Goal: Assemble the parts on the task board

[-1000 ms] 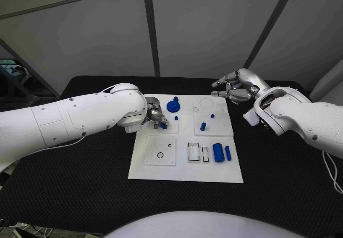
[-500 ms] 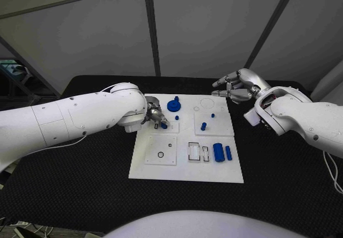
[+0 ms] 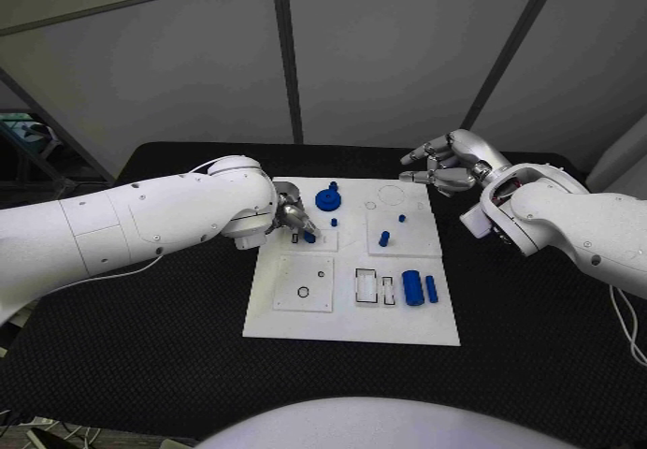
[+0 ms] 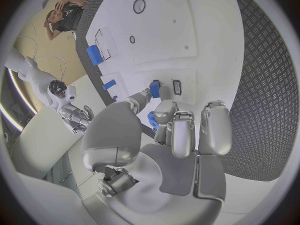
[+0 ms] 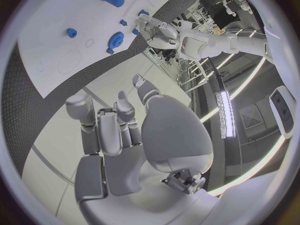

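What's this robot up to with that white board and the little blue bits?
It is fitting small blue parts onto the white task board. Its left hand is down over the board's left side, fingertips at a small blue part beside a rectangular slot; whether it grips it is unclear. The right hand hovers off the board's far right corner, fingers curled, holding nothing. A blue gear and a blue cylinder sit elsewhere on the board.

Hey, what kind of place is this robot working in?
Probably a robotics lab or test cell: a black table bears a white task board with small blue parts, grey partition panels stand behind it, and another white robot stands nearby.
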Robot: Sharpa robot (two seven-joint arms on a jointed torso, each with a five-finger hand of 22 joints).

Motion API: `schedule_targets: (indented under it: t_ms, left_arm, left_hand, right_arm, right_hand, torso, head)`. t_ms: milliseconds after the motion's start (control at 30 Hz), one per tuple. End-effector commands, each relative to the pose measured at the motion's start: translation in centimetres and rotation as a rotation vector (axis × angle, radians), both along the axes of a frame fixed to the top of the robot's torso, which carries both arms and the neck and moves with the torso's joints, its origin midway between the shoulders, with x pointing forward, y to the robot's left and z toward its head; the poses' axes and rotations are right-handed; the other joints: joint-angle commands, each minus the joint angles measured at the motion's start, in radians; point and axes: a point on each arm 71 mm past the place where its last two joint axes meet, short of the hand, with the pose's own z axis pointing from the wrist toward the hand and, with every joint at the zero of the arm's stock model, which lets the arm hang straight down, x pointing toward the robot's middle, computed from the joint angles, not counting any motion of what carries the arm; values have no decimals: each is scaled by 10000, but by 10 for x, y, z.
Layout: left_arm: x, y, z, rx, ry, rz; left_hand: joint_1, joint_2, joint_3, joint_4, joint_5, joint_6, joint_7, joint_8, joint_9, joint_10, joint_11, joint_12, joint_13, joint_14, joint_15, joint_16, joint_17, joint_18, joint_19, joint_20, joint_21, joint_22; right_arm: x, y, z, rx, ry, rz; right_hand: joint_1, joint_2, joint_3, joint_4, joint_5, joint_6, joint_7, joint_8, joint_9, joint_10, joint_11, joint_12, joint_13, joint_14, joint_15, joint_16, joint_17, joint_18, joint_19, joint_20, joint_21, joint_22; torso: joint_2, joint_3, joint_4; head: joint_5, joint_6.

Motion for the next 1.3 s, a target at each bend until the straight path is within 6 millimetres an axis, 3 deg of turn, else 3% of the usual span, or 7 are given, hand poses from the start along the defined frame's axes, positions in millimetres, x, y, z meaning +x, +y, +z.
schedule_targets:
  t_ms: [33, 467, 1300]
  left_arm:
    - [0, 1, 0, 167, 11, 78]
    - [1, 0, 0, 165, -22, 123]
    - [1, -3, 0, 127, -50, 100]
  left_hand:
    - [-133, 6, -76, 24, 3, 82, -1, 42, 11, 70, -23, 52, -3, 890, -49, -39, 2191, 32, 62, -5, 60, 13]
    - [-434, 43, -1244, 472, 4, 133, -22, 247, 102, 87, -36, 107, -30, 892, -62, -39, 2197, 18, 108, -21, 78, 100]
    - [-478, 234, -2238, 872, 6, 133, -61, 373, 135, 137, -69, 196, 12, 895, -87, -36, 2205, -6, 183, -46, 123, 228]
  right_arm:
    - [0, 1, 1, -11, -17, 78]
    - [0, 1, 1, -10, -15, 84]
    - [0, 1, 1, -16, -8, 88]
  right_hand:
    - [-57, 25, -35, 45, 30, -67, -19, 49, -14, -57, -1, -44, -9, 286, -72, -50, -9, 151, -49, -5, -55, -10]
    - [-57, 25, -39, 50, 30, -70, -20, 53, -14, -65, -2, -54, -22, 279, -74, -72, -34, 155, -59, -5, -72, -31]
    - [-57, 25, -39, 50, 30, -70, -20, 53, -14, -65, -2, -54, -22, 279, -74, -72, -34, 155, -59, -5, -72, -31]
  torso:
    - [-1, 2, -13]
    - [3, 5, -6]
    - [1, 1, -7]
  head:
    - [-3, -11]
    - [-31, -23]
    - [-67, -41]
